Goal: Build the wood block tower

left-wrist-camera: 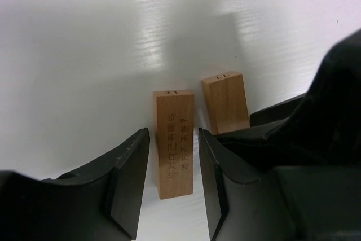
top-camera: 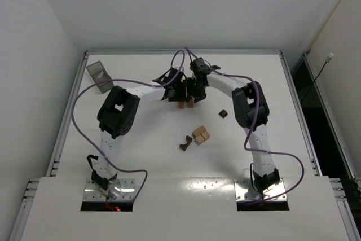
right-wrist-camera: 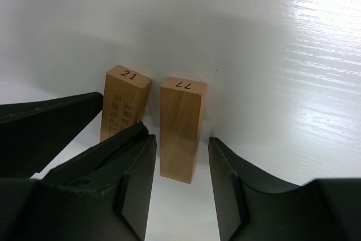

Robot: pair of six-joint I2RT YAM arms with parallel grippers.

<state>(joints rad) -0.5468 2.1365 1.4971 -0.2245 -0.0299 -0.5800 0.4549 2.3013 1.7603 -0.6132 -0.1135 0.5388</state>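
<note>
**Left fingers**: released. They straddle the flat-lying tan block marked 21, one finger on each side. A sliver of white bench shows between each pad and the wood. No contact observed.

**Right fingers**: released likewise. The tan block marked 77 lies flat between them, clear of both pads.

**The two blocks:** both lie flat, each on the bench itself, just beside one another. A narrow gap separates them and they do not touch. The numbered end faces point away from the arm bases.

**Where the pairs meet:** the two pairs of fingers come in from opposite sides. The inner finger of each pair lies close to the other beside that gap. Whether those inner fingers touch cannot be told.

**Loose pieces, top view:** all lie on the arm-base side of both pairs of fingers, well apart from them.
- A small dark brown block lies toward the right fingers' side.
- A cluster of tan blocks lies nearer the bases.
- A dark arch lies just beside that cluster.

**Other item:** a dark translucent tray stands well apart on the left fingers' outer side.
</note>
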